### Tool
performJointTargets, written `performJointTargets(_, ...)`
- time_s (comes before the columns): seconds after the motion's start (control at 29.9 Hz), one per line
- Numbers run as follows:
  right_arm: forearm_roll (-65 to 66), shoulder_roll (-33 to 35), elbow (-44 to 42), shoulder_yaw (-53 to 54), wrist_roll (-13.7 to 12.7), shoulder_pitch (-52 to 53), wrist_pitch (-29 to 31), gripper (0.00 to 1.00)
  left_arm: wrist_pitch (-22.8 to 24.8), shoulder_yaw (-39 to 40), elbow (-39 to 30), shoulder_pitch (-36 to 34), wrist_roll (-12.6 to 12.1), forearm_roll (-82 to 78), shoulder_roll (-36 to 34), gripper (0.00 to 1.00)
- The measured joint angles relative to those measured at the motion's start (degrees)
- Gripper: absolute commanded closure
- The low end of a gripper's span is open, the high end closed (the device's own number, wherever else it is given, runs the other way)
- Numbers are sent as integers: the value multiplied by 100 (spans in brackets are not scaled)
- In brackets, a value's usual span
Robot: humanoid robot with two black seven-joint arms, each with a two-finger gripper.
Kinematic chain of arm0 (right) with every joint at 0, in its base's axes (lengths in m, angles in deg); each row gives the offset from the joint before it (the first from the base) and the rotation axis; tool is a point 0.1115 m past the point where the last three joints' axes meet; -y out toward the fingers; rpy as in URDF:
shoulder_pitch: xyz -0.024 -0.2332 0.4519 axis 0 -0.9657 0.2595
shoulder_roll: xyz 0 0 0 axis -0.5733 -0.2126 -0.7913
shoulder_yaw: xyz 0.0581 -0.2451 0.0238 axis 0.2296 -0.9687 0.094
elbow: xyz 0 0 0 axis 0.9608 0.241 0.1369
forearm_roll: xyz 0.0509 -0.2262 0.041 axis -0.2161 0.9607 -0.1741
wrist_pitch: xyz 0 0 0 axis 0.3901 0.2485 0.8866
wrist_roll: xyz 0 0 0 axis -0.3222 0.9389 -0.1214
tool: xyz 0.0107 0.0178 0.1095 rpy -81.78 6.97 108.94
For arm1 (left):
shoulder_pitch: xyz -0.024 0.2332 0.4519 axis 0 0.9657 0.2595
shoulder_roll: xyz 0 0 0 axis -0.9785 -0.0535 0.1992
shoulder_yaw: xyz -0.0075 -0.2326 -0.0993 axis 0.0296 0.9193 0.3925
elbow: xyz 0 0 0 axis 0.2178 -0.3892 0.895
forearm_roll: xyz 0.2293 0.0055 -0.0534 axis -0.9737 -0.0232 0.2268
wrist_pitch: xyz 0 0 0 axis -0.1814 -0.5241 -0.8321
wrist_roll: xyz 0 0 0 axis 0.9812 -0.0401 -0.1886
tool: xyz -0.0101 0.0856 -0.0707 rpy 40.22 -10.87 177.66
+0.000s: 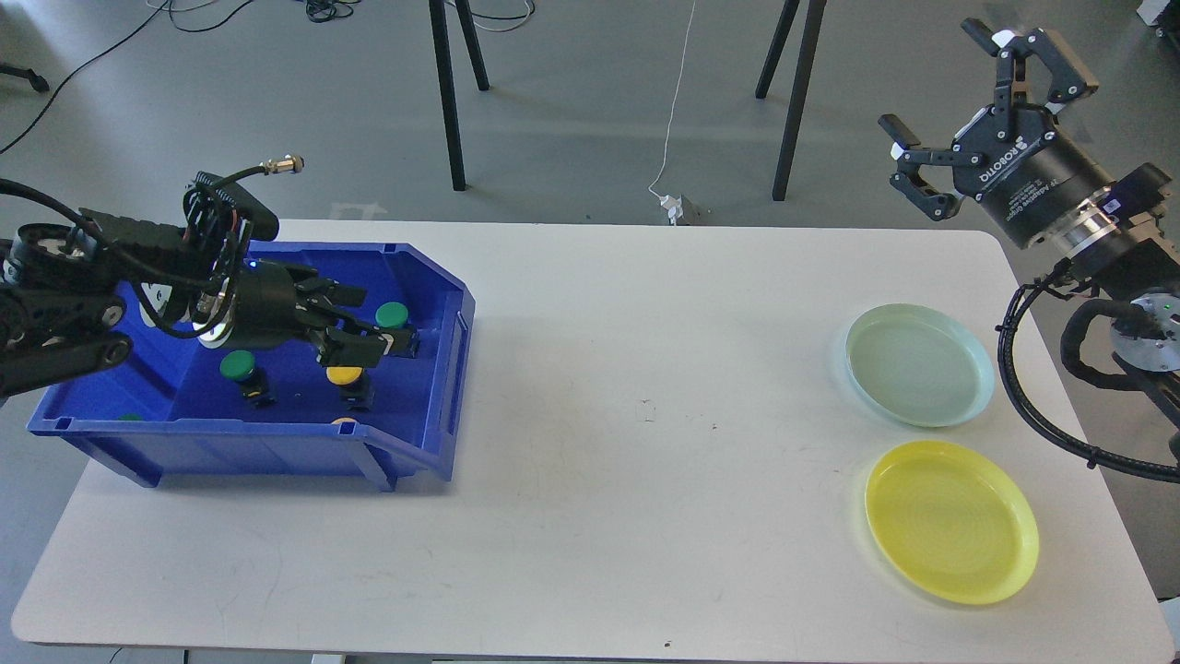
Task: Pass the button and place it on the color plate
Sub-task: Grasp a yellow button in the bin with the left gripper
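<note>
A blue bin point(458, 364) at the table's left holds several push buttons: a green one point(394, 316), a yellow one point(346, 376), another green one point(239, 366). Slivers of two more show at the bin's front wall. My left gripper point(367, 323) is down inside the bin and slants downward. It is open, with its fingers spread just left of the right-hand green button and above the yellow one; it holds nothing. My right gripper point(954, 88) is open and empty, raised beyond the table's back right corner. A pale green plate point(920, 365) and a yellow plate point(951, 521) lie at the right.
The white table point(645, 461) is bare between the bin and the plates. Black stand legs point(449, 101) and a white cable point(678, 101) are on the floor behind the table. My right arm's cable loop point(1009, 387) hangs beside the green plate.
</note>
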Motion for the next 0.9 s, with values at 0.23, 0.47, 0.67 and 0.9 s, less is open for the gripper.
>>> performJointTargets(0.23,-4,9,-1,0,0,-64,0,0,-1,166,568,658,0,1,263,14)
performJointTargets(0.47,-5,9,15,4,9,-133,0,0,37,225,1233,1130,0,67,554,14)
performJointTargets(0.67,-5,9,18,12,17,-179,0,0,32,275,1636,1298,0,97,770,14)
performJointTargets(0.9,-13,9,32,17,18,-245,0,0,31,386,1897,1408,-1,98,812,15)
